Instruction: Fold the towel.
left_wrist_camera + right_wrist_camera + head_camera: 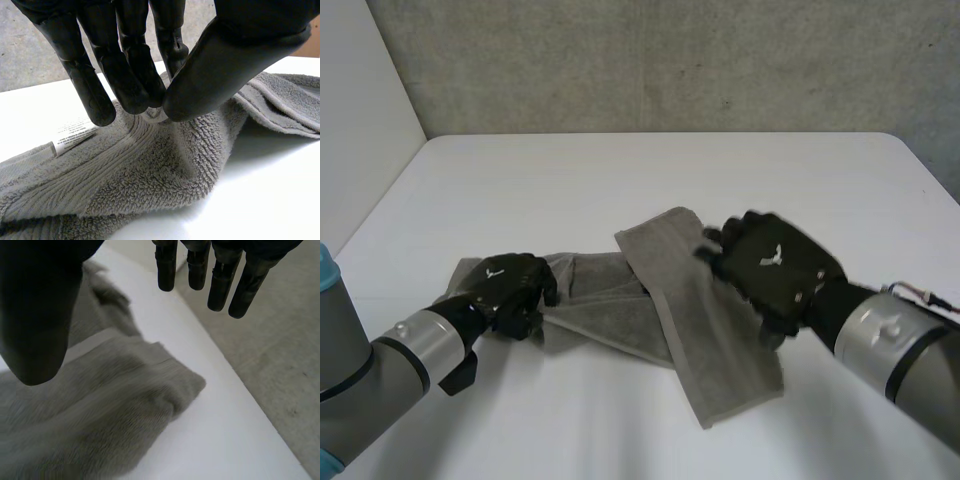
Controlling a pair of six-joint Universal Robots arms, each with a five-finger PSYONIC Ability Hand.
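Gripping the towel (165, 175), left hand (505, 287) fingers (132, 85) pinch its end.

The right hand (775, 265) hides part of the towel (650, 300), whose label (72, 140) print is too small to read.

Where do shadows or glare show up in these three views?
Left wrist view: a shadow lies on the table under the raised fold of the towel, and the left hand pinching it has a dull sheen. Head view: soft shadows on the table by both arms, glints on the silver wrist cuffs. Right wrist view: the table is bright beside the towel, without hotspots.
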